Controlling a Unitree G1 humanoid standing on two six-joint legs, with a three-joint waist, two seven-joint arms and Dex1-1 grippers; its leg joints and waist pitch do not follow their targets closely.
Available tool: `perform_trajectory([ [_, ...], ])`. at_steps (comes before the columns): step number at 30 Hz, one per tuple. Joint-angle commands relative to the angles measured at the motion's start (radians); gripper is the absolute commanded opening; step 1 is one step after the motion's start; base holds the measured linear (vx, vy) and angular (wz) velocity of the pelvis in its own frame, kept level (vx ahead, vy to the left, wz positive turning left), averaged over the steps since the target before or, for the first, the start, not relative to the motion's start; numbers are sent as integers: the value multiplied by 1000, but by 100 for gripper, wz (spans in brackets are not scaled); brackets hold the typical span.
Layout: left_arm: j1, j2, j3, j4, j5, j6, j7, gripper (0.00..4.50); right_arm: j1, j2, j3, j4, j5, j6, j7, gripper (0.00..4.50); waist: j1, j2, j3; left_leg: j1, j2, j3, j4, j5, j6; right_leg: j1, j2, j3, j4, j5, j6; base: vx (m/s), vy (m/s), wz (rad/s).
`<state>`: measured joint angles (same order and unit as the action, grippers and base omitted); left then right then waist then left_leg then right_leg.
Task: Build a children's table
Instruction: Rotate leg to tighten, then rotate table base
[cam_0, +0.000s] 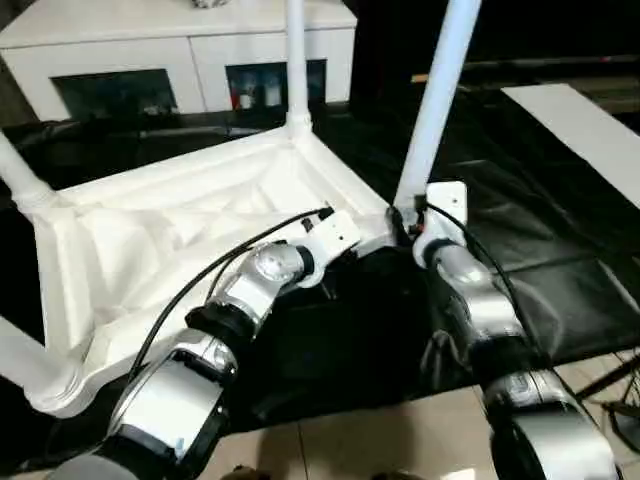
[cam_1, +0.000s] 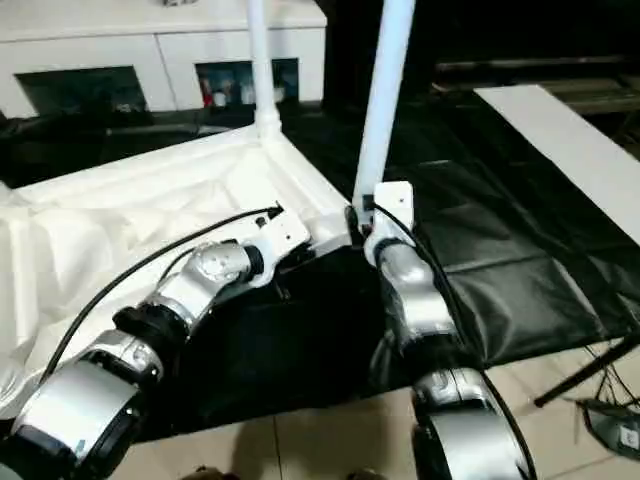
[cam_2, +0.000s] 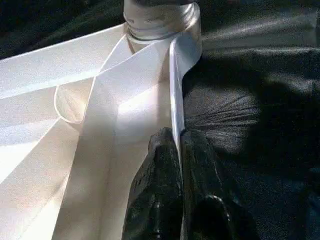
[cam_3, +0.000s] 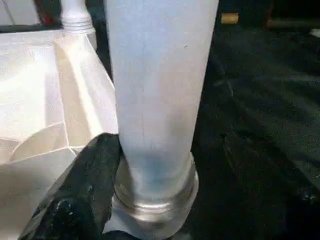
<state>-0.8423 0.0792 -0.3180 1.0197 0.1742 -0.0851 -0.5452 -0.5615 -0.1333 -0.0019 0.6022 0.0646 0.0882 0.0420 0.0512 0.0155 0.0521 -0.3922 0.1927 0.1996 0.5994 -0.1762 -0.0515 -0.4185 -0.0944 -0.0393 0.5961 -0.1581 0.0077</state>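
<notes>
Underneath, the left tool (cam_2: 176, 150) pinches the ribbed white top's (cam_0: 150, 240) thin rim; right tool's (cam_3: 107, 165) spread unclear.

My forearms (cam_0: 480, 300) are silver, my fingers (cam_2: 170, 200) glossy black. The table top (cam_0: 170, 230) and legs (cam_0: 435, 100) are plain white, the ribbed underside unpatterned. The sheet (cam_0: 540, 240) beneath is black; the cabinet (cam_0: 180, 40) is white.

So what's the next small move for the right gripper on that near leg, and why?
Probably draw the right gripper back from the leg. The leg stands on its own in the socket, so it looks seated, while the left gripper pinches the top's rim to steady it.
</notes>
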Motion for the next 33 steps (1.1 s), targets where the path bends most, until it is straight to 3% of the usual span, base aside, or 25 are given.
perform_trajectory([
  [1,-41,8,75,-19,-40,-122,77,0,52,-47,-23,-86,-13,30,12,355,3,-6,-80,23,21,-11,-61,-126,93,59,-35,24,-55,-83,-226,0,0,0],
  [2,-45,5,84,-19,-54,-120,64,45,83,-54,-20,-123,-1,40,42,358,4,-6,-80,24,23,-11,-63,-130,92,59,-35,23,-56,-85,-226,0,0,0],
  [6,-48,5,121,-54,-95,-124,44,89,162,-70,-4,-220,8,70,72,358,1,-8,-80,19,21,-12,-62,-159,88,61,-37,21,-58,-94,-246,0,0,0],
  [7,-45,5,128,-66,-106,-118,31,99,168,-70,-3,-227,7,72,73,358,-1,-11,-78,21,22,-11,-63,-179,85,58,-36,21,-61,-122,-245,0,0,0],
  [8,-36,9,131,-90,-114,-108,14,99,175,-69,-1,-238,3,75,75,358,-3,-6,-76,22,23,-13,-66,-200,75,56,-37,20,-63,-161,-242,0,0,0],
  [10,-7,28,133,-158,-130,-68,-34,108,192,-68,11,-270,0,88,90,358,-8,-7,-71,24,24,-13,-69,-233,64,53,-36,20,-70,-207,-231,0,0,0],
  [12,29,59,134,-235,-136,-13,-61,141,202,-70,25,-299,-1,93,103,358,-11,-6,-71,20,26,-15,-71,-226,60,55,-35,22,-65,-197,-226,0,0,0],
  [14,109,135,126,-393,-144,118,-145,153,210,-75,44,-330,14,103,148,358,-17,-5,-72,17,28,-17,-74,-224,54,60,-36,21,-61,-195,-226,0,0,0],
  [17,200,237,115,-570,-171,275,-245,177,221,-88,66,-363,29,122,208,358,-22,2,-72,22,29,-17,-74,-223,48,53,-32,23,-59,-190,-228,0,0,0],
  [18,242,293,110,-649,-178,332,-289,186,225,-97,77,-376,34,129,238,358,-20,8,-74,31,34,-17,-75,-236,34,50,-34,24,-54,-184,-236,0,0,0],
  [19,279,348,106,-721,-185,391,-328,190,230,-108,93,-391,39,137,274,358,-22,9,-71,26,34,-17,-79,-234,35,49,-31,24,-57,-185,-233,0,0,0],
  [21,329,431,99,-810,-182,445,-379,197,237,-127,118,-419,50,150,334,358,-21,18,-65,39,36,-16,-84,-295,1,38,-24,24,-59,-208,-226,0,0,0],
  [22,353,467,99,-848,-174,464,-400,197,242,-136,130,-441,62,164,365,358,-22,18,-62,40,34,-13,-85,-311,-5,35,-21,26,-62,-221,-221,0,0,0],
  [23,362,482,100,-864,-170,473,-408,224,245,-141,135,-450,66,170,379,358,-19,-4,-63,42,34,-12,-84,-320,-5,36,-21,25,-64,-231,-218,0,0,0],
  [24,392,526,102,-913,-155,497,-426,231,252,-157,152,-481,80,188,423,358,-12,10,-59,41,36,-17,-89,-337,-17,35,-27,28,-62,-265,-203,0,0,0],
  [27,471,635,119,-1038,-126,601,-453,231,274,-228,215,-575,111,247,575,358,-15,7,-56,37,35,-21,-95,-352,-24,39,-26,29,-63,-297,-172,0,0,0],
  [30,518,684,122,-1121,-176,696,-476,231,293,-293,258,-629,127,294,678,358,-12,7,-55,42,33,-19,-91,-369,-33,33,-30,33,-67,-337,-170,0,0,0],
  [33,533,697,122,-1154,-201,737,-488,231,300,-313,270,-646,129,306,707,358,-11,5,-54,37,31,-20,-92,-365,-32,32,-29,33,-70,-342,-174,0,0,0],
])
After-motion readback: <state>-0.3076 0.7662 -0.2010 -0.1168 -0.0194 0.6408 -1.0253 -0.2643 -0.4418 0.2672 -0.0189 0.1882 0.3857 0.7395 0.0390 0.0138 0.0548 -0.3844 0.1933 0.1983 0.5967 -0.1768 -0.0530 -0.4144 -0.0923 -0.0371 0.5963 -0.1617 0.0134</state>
